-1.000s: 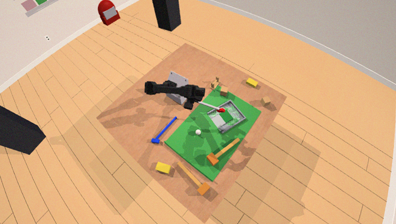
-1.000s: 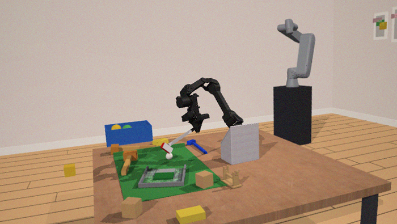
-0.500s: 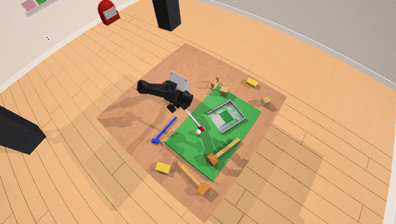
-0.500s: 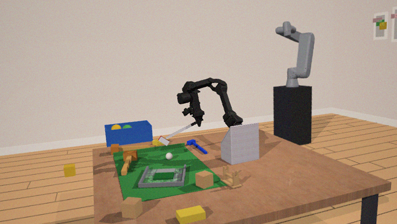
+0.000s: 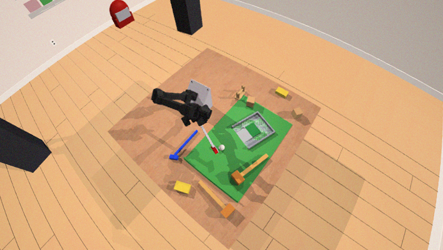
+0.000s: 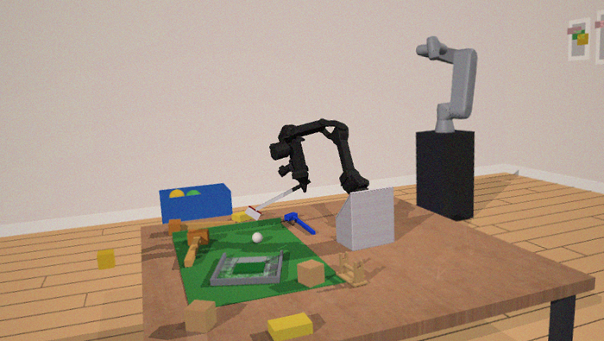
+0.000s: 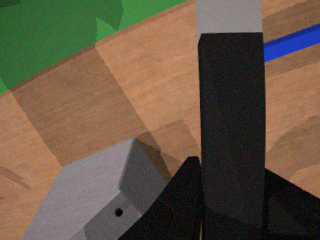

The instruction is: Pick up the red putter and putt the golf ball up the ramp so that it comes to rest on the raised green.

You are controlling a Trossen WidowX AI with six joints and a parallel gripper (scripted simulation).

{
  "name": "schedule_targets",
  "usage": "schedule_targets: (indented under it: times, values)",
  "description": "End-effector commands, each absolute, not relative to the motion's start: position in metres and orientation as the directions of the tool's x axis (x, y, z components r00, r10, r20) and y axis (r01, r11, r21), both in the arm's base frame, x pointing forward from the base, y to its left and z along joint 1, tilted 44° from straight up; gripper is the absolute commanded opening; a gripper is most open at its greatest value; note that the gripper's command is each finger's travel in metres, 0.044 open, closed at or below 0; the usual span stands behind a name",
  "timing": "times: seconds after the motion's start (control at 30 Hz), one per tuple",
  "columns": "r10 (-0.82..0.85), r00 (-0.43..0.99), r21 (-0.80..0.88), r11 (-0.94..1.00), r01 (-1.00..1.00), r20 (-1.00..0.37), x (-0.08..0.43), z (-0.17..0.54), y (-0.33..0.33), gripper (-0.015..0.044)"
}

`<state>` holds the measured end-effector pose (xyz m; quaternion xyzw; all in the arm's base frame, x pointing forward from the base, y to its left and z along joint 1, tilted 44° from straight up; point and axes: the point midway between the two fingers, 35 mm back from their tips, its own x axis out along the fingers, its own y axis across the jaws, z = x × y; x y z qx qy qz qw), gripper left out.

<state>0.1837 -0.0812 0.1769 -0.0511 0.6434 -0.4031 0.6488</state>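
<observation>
Putter (image 5: 208,139) in grip, the gripper (image 5: 200,122) is clamped on the black end of the shaft, which leaves the whole pale length free to swing like a pendulum below it. The shaft slants down and away from the gripper, so the red head hangs low at the far end, just above the green mat (image 5: 211,167) as the exterior view suggests. The ball (image 5: 221,147) sits on that mat, just beside the head in the top view, on the side facing the framed gray ramp and raised green (image 5: 252,130). Head, ball and ramp roughly fall along 1 line leading away from the gripper, which looks like the reason for this stance: a push along that line should send the ball toward the slope. In the exterior view the head looks somewhat further from the ball, so I cannot tell whether they touch. Beside the gripper, off the mat's edge, lies a blue putter (image 5: 183,146), a decoy kept out of the stroke path. Beyond the ball, 2 wooden mallets (image 5: 248,169) lie well apart from the gripper. The stroke itself appears not yet made, since the ball rests on the flat mat short of the ramp.
</observation>
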Motion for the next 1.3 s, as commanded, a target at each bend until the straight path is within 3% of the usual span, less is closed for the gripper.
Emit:
schedule_targets:
  times: [0.0, 1.27]
  values:
    - [-0.592, -0.198, -0.608, 0.648, 0.458, -0.781, 0.185, 0.167, -0.091, 0.0]
    - [-0.582, -0.246, -0.62, 0.627, 0.472, -0.775, 0.184, 0.137, -0.122, 0.0]
